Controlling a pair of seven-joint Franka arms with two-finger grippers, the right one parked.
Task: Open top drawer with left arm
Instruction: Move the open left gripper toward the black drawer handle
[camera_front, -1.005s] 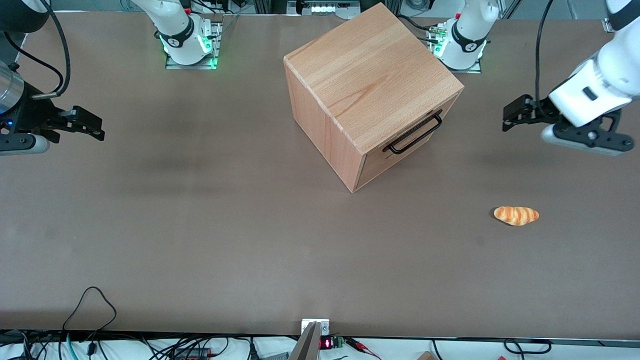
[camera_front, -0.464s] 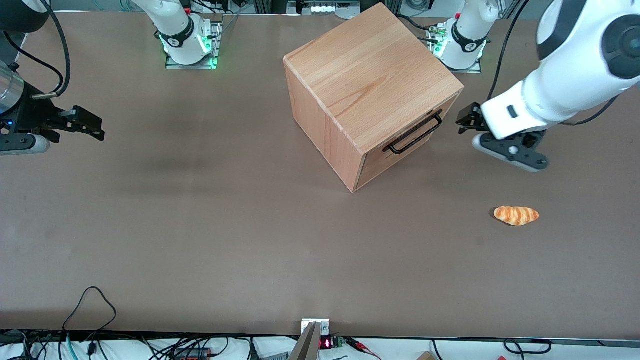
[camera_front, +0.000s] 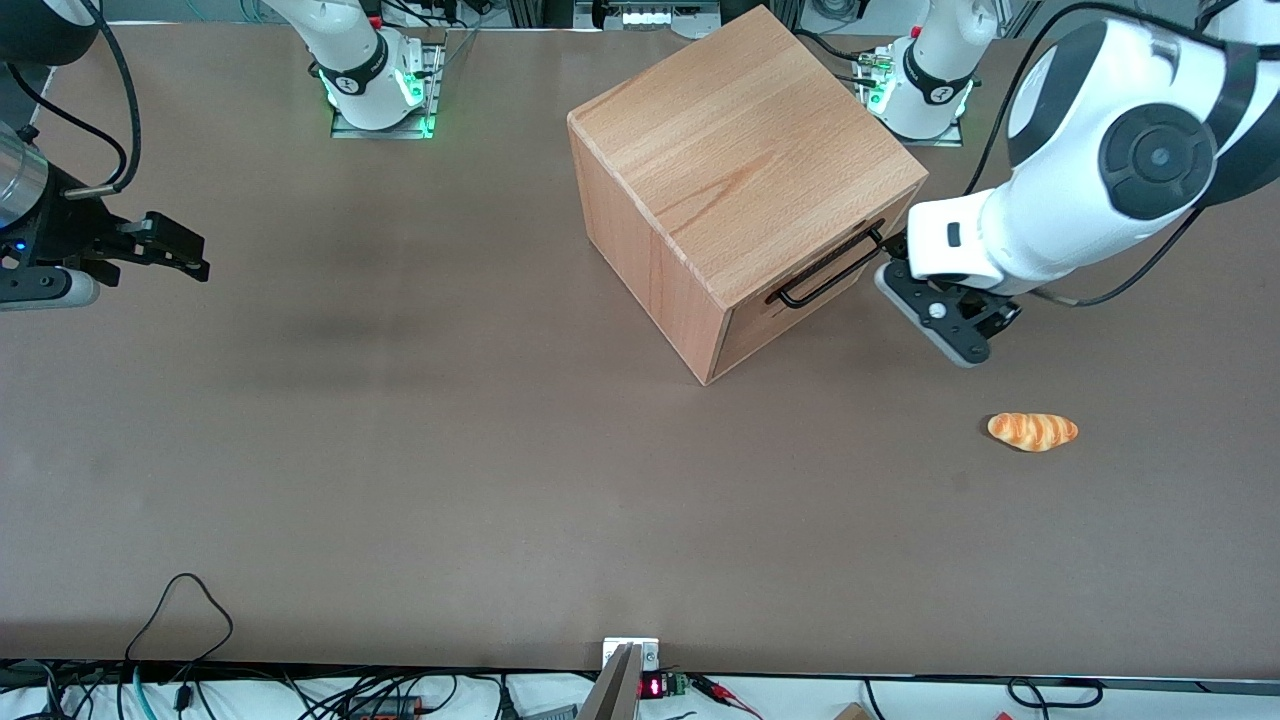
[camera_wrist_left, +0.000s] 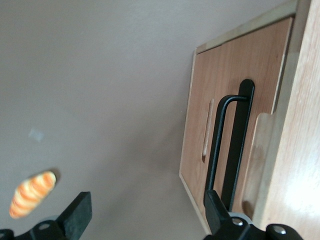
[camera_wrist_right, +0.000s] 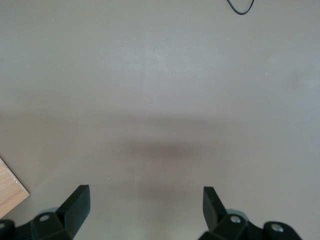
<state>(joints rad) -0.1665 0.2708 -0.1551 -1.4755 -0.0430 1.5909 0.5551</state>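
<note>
Showing the beech-wood cube cabinet (camera_front: 735, 180) as landmark: it stands on the brown table (camera_front: 400, 450), turned so that one vertical edge points toward the front camera and its drawer face looks toward the working arm's end of the table. The top drawer (camera_front: 835, 262), a shallow unit with a pale plank front, sits flush in the cabinet just under the top panel, fully closed; its long black metal bar handle (camera_front: 828, 270) runs along that front. The bulky white left arm with rounded black-capped joints (camera_front: 1100, 200) reaches in from the working arm's end, and its small dark two-finger gripper (camera_front: 895, 250) hovers in front of the drawer face, just beside the end of the handle that lies farther from the front camera. In the left wrist view the gripper (camera_wrist_left: 145, 220) is spread wide and holds nothing: one black fingertip (camera_wrist_left: 216, 214) lies close to the handle bar (camera_wrist_left: 235, 150) at the drawer front (camera_wrist_left: 220, 125), whether touching it cannot be told, while the other fingertip (camera_wrist_left: 80, 214) hangs over bare table. A small orange-and-cream striped bread roll (camera_front: 1032, 431) lies on the table, nearer the front camera than the cabinet and toward the working arm's end, well apart from it; the wrist view shows the same roll (camera_wrist_left: 32, 194).
</note>
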